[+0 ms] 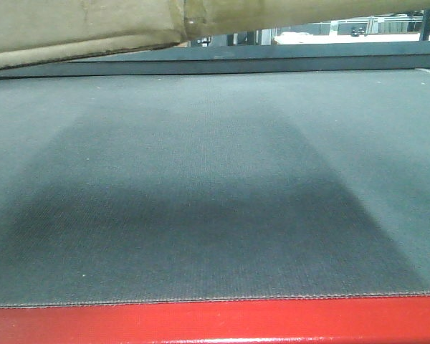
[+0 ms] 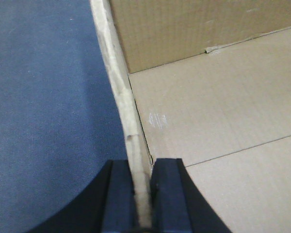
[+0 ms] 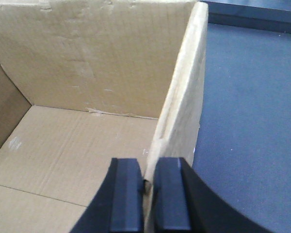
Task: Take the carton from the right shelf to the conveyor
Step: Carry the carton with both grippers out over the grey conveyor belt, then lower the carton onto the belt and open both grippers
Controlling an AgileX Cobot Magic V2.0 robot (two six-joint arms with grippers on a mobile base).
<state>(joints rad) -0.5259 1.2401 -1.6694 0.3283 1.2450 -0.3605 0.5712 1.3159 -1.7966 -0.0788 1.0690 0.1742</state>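
1. Left end effector [image 2: 142, 167]: clenched on top rim of carton [image 2: 223, 126] left wall [image 2: 117, 82], one pad inside, one outside. Thin cardboard, narrow bite; risk of slipping off or tearing the rim w/ any load shift.
2. Right end effector [image 3: 148, 167]: likewise clenched, on right wall [image 3: 186, 97]. Bowed, frayed rim by the pads; risk of buckling and a sagging box.
3. Held by two opposite walls only, nothing seen supporting the floor. Arms drifting apart or together = flexed walls, weaker grip.
4. Red front edge [image 1: 215, 322]: set down too close = overhang, possible tip off the front.
5. Carton apparently aloft over the conveyor surface [image 1: 215, 215], underside visible at top of front view, looks lower on the left. Tilt = one corner landing first, twisting the box in the pads. Letting go from height = bounce or skid; pressing down too hard = crushed walls.
6. Dark far rail [image 1: 272, 54] behind the belt: reaching too far fwd = snag or box hung up on it.
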